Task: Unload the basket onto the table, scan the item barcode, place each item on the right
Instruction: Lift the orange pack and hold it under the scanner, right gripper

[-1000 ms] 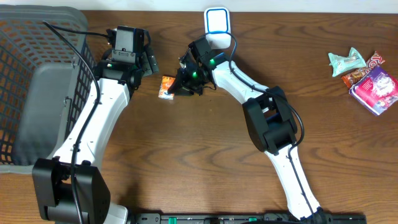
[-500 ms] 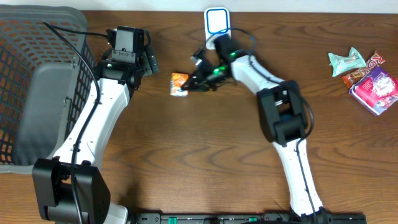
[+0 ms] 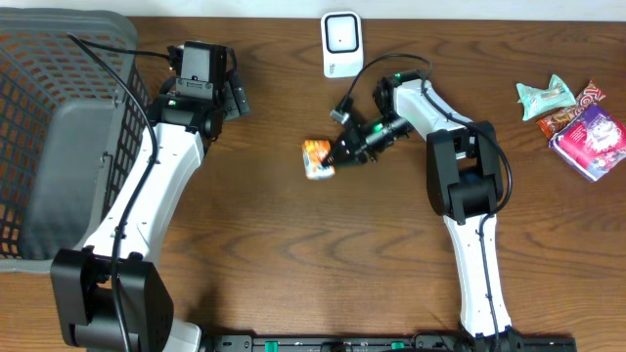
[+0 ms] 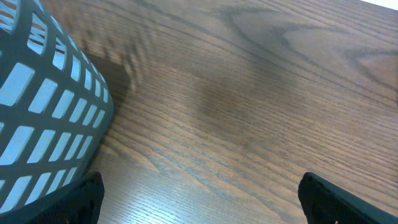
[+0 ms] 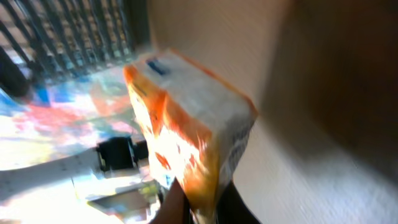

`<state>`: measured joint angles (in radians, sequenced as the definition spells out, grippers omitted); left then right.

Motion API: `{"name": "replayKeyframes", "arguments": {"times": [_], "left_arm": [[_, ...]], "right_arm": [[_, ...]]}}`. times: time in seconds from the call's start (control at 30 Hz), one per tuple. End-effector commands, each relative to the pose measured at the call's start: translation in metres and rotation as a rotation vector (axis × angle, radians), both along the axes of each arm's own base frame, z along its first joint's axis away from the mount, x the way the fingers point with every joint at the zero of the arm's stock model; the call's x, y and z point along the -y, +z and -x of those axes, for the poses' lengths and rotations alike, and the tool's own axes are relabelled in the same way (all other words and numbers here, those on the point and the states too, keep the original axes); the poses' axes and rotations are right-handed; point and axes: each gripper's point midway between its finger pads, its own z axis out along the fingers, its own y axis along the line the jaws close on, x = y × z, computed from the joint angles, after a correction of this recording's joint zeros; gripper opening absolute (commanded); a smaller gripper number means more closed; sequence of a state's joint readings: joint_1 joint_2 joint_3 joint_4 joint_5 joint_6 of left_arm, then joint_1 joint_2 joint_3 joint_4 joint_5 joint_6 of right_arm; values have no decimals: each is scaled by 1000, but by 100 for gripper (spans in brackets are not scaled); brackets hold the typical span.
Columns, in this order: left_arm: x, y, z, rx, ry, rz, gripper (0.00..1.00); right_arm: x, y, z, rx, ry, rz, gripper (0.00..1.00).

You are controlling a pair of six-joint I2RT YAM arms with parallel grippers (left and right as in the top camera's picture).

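item 1: right gripper (image 3: pixel 339 154). jaws closed on a small orange-and-white packet (image 3: pixel 317 158), pinched at one edge so most of it sticks out to the left of the fingertips. in the right wrist view the packet (image 5: pixel 193 137) fills the centre, with the grip at its lower edge. that view is blurred and overexposed, and no barcode can be made out on the faces that show.

item 2: packet, location. over the middle of the wooden table (image 3: pixel 293 254), below and slightly left of the scanner (image 3: pixel 339 41) and well apart from it. whether it touches the wood cannot be told from overhead.

item 3: scanner. white housing with a dark-framed pale window, at the far edge of the table, centre.

item 4: right arm. white links with black joints, reaching from the near edge up the right half of the table, then bending left toward the packet, cable looped above the wrist.

item 5: left gripper (image 3: pixel 238 98). jaws spread wide with nothing between them. in the left wrist view the two dark fingertips (image 4: pixel 81 199) sit at the bottom corners, with only bare wood grain between.

item 6: basket (image 3: pixel 59 68). dark grey plastic mesh, far left (its latticed wall (image 4: pixel 37 112) sits close beside the left gripper).

item 7: other goods, far right. a mint-green wrapper (image 3: pixel 546 95), a red-brown wrapper (image 3: pixel 577 106) and a pink-purple pack (image 3: pixel 591 139), bunched together and touching.
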<state>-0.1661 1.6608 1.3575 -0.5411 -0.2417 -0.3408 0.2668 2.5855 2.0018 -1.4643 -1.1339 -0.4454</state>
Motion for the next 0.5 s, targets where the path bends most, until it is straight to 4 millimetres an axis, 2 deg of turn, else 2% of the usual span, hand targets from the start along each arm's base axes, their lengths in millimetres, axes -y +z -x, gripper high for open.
{"name": "replayKeyframes", "arguments": {"times": [0.0, 0.1, 0.47], "left_arm": [[-3, -1, 0, 0, 14, 0, 99], [-3, -1, 0, 0, 14, 0, 99], [-3, -1, 0, 0, 15, 0, 99]], "right_arm": [[20, -10, 26, 169, 226, -2, 1], [29, -8, 39, 166, 296, 1, 1], [30, -9, 40, 144, 294, 24, 1]]}}
